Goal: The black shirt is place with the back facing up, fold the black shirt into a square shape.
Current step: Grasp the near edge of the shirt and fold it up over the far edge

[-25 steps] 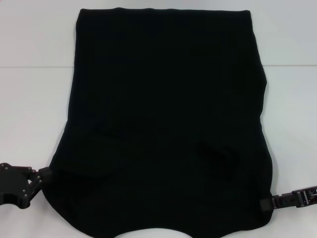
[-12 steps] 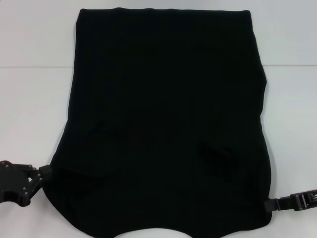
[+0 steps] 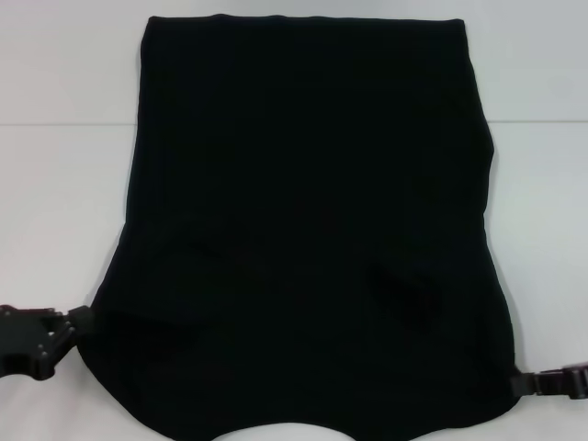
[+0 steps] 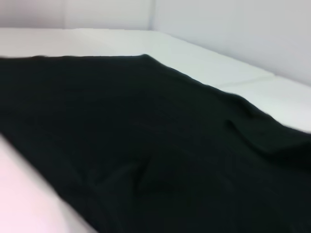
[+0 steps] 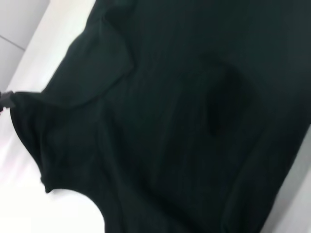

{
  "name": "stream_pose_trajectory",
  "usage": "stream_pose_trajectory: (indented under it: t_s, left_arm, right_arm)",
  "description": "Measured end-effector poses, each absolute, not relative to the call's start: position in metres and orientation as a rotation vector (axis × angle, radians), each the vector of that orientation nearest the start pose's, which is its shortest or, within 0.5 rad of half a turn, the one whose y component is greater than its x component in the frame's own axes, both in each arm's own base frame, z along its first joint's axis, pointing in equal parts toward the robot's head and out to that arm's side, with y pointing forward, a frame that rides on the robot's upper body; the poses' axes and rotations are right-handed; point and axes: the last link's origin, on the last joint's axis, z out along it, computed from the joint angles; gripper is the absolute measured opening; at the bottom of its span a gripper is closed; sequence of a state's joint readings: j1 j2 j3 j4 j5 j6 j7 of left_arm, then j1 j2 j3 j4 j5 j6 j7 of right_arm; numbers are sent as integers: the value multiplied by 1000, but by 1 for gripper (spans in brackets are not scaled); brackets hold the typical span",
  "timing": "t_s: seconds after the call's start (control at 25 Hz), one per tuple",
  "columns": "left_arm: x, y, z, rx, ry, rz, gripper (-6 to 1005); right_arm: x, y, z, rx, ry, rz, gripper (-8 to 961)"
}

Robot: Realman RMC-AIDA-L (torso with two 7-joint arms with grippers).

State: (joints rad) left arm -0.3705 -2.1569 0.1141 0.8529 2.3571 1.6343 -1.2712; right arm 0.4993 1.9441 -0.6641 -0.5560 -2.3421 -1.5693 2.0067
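The black shirt (image 3: pixel 308 220) lies flat on the white table, plain side up, its sleeves folded in so it forms a tall block with a curved near edge. My left gripper (image 3: pixel 84 323) sits at the shirt's near left corner, shut on the fabric edge. At the near right corner my right gripper (image 3: pixel 520 384) is also shut on the hem, and the cloth bulges out toward it. The left wrist view shows only the black shirt (image 4: pixel 146 145) spread low over the table. In the right wrist view the black shirt (image 5: pixel 170 121) has soft creases.
The white table (image 3: pixel 55 184) shows as bare surface on both sides of the shirt and beyond its far edge. A faint seam line in the tabletop (image 3: pixel 64 124) runs across at the back. A pale wall (image 4: pixel 233 29) rises behind the table.
My right gripper has drawn outward and nearer, pulling the shirt's near right corner with it. The left gripper has stayed in place at the left corner.
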Motion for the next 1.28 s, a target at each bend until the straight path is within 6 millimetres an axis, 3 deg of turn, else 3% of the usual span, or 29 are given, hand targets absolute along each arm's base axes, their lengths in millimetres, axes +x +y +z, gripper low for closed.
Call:
stream_pose_trajectory:
  t_s: [0.36,1.04,1.28]
  left_arm:
    - [-356,226,54,-2292,-980,-734,7]
    - [-355,177,44,-2376,-1132,-819,7]
    - [-350,178,42,-2400,-1176,-848,7]
  right_arm:
    - [364,268,54,-2461,1613,410,75]
    - [399,202,89,-2373,1608,518,74]
    - [398,195,92,-2376,1618,553,74]
